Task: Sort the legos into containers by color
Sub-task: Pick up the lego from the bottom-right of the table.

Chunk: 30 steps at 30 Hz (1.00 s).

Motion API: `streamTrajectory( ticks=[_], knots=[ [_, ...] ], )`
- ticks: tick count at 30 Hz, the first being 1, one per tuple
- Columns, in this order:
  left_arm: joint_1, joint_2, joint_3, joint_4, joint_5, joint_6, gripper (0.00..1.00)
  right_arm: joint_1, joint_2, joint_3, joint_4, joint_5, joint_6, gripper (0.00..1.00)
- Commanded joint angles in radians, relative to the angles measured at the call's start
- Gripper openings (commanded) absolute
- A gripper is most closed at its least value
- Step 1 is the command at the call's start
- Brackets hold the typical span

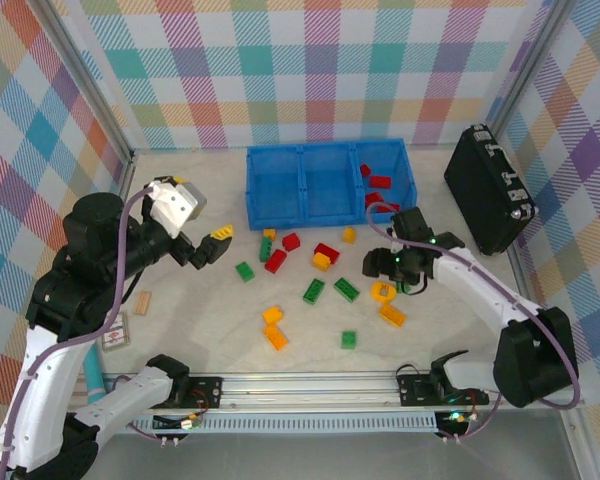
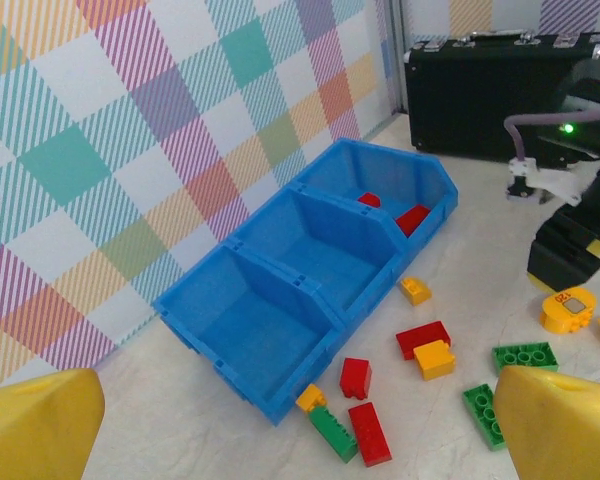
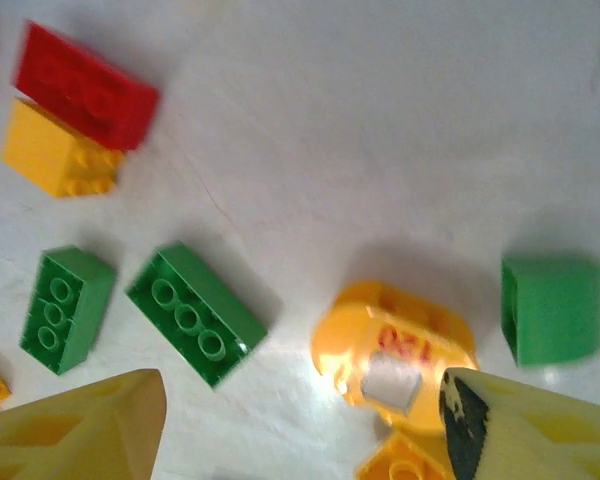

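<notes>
Backdrop: checked pastel walls around a pale table.
Left gripper: raised left of the tray, yellow fingers spread wide, nothing between them.
Tray: blue, three joined compartments near the far wall; red bricks lie in the right one.
Loose legos: red, green and orange, scattered on the table in front of the tray.
Right gripper: low over the table, fingers apart and gripping nothing; a rounded orange piece lies just ahead between them.
Black case: right of the tray, by the right wall.

Top looks down from behind; left wrist obliquely toward blue tray; right wrist close over shared yellow round piece.
</notes>
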Motion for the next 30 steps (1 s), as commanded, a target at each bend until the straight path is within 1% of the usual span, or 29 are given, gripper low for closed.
streamTrajectory(
  ticks=[1, 2, 5, 8, 12, 17, 26, 30],
  knots=[
    [-0.008, -0.016, 0.006, 0.016, 0.036, 0.012, 1.00, 0.008, -0.053, -0.024, -0.037, 0.045, 0.100, 0.81],
    [-0.009, -0.020, 0.003, 0.016, 0.038, 0.013, 1.00, 0.009, -0.057, -0.038, -0.040, 0.050, 0.111, 0.86],
    [-0.009, -0.031, -0.011, 0.018, 0.037, 0.010, 1.00, 0.011, -0.074, -0.089, -0.013, 0.060, 0.157, 0.89],
    [-0.009, -0.044, -0.022, 0.021, 0.038, 0.008, 1.00, 0.011, -0.067, -0.115, 0.014, 0.075, 0.188, 0.89],
    [-0.009, -0.053, -0.023, 0.012, 0.033, 0.012, 1.00, 0.013, -0.013, -0.110, 0.015, 0.103, 0.231, 0.88],
    [-0.009, -0.063, -0.028, 0.004, 0.013, 0.021, 1.00, 0.017, 0.076, -0.118, 0.088, 0.066, 0.253, 0.88],
    [-0.009, -0.072, -0.032, -0.010, -0.004, 0.019, 1.00, 0.021, 0.166, -0.114, 0.126, 0.115, 0.253, 0.88],
    [-0.009, -0.068, -0.031, -0.007, -0.004, 0.020, 1.00, 0.023, 0.211, -0.112, 0.157, 0.113, 0.251, 0.85]
  ],
)
